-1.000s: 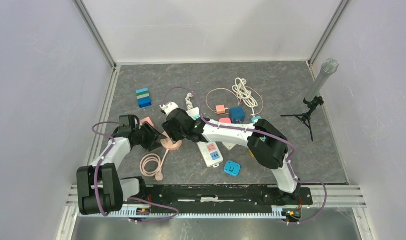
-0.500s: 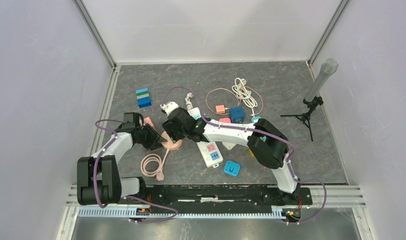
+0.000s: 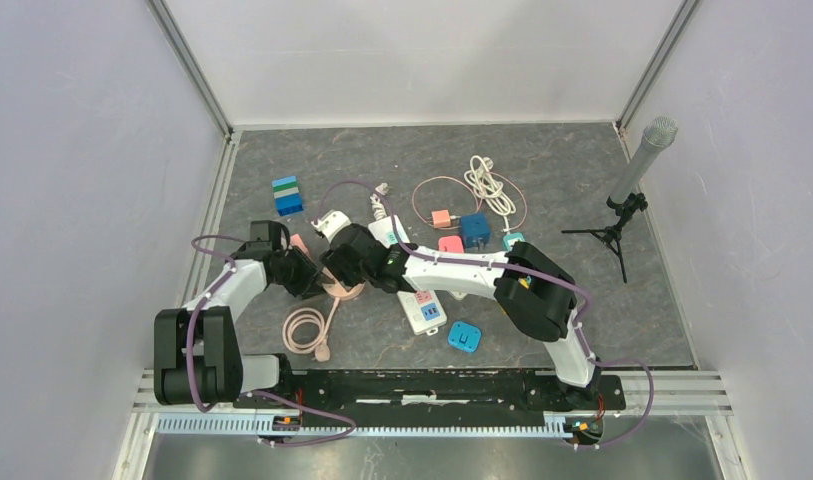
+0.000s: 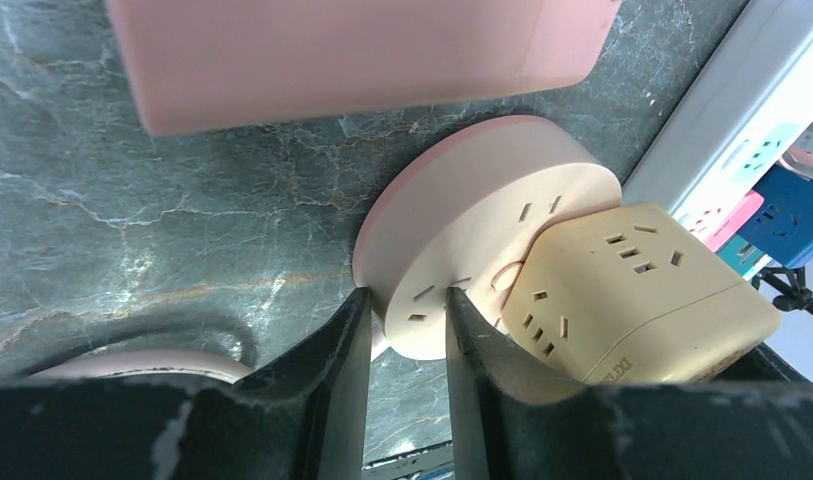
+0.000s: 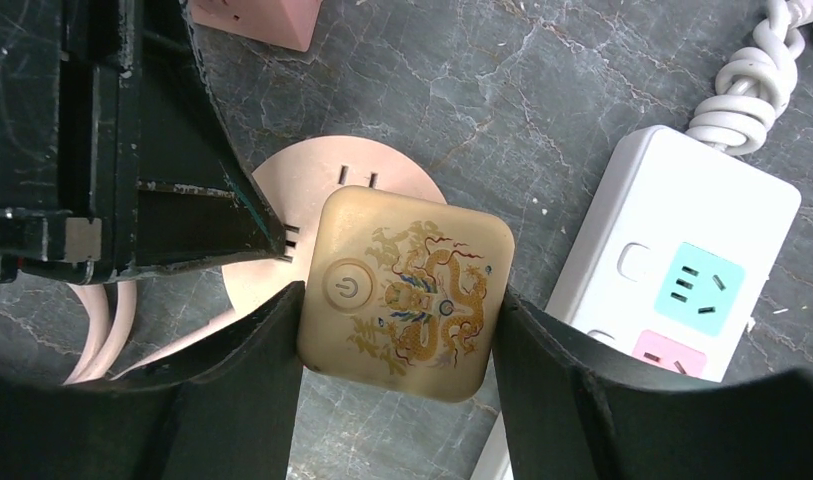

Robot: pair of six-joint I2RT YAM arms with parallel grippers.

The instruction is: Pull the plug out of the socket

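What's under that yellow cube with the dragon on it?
A round pink socket lies flat beneath the yellow cube. The cube covers its middle, so the plug pins and their holes are hidden.

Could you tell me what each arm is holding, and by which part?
The right gripper has its jaws on opposite sides of the cream cube-shaped plastic plug; the left gripper pinches the round pink plastic socket by its rim.

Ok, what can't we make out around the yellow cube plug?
Prongs of the yellow plastic cube plug and their seating in the round pink socket: both wrist views, hidden under the cube's body.
The socket itself, top view: mostly covered by the two arms.
Pink block, left wrist view: cut off by the top edge.
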